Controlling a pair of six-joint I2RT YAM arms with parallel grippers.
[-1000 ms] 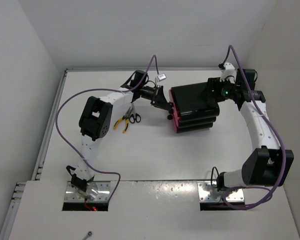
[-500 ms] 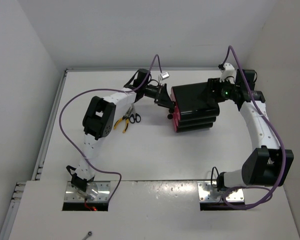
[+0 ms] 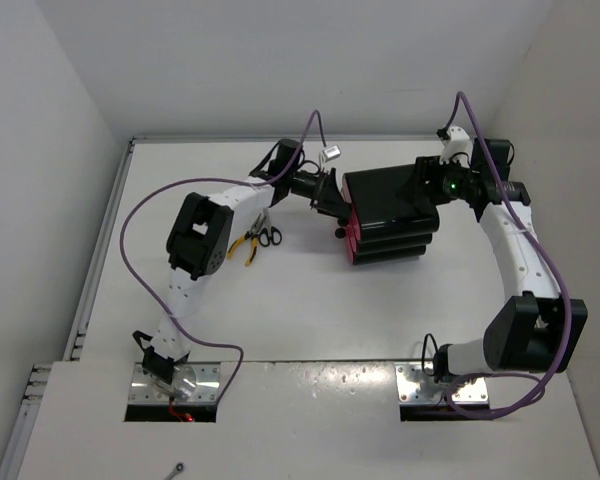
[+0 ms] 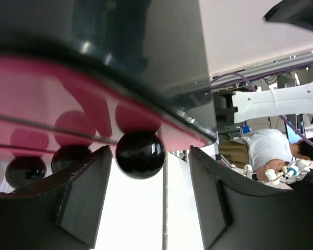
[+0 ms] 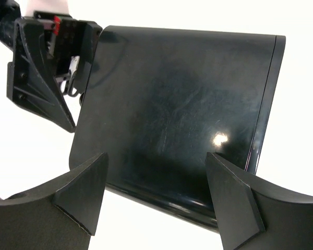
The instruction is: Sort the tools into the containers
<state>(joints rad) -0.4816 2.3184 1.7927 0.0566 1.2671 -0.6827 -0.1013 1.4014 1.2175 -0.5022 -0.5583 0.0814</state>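
The glossy black box (image 3: 392,200) stands at the back right with its pink drawers (image 3: 350,238) facing left. My left gripper (image 3: 333,203) is open at the top drawer front. In the left wrist view the top round black knob (image 4: 140,154) sits between my open fingers (image 4: 86,195), just beyond the tips of the left gripper (image 4: 151,192). Two more knobs (image 4: 69,158) show beside it. My right gripper (image 3: 436,188) is open over the box top (image 5: 182,99) and holds nothing. Black-handled scissors (image 3: 269,237) and yellow-handled pliers (image 3: 245,247) lie on the table left of the box. The screwdriver is not seen.
The left arm's forearm (image 3: 242,196) reaches over the tools. A purple cable (image 3: 310,130) loops above it. The table's back edge (image 3: 380,138) is close to the box. My left gripper also shows in the right wrist view (image 5: 39,67).
My left gripper has moved a little to the right, closer to the drawer fronts. The box, the tools and the right arm have not visibly moved.
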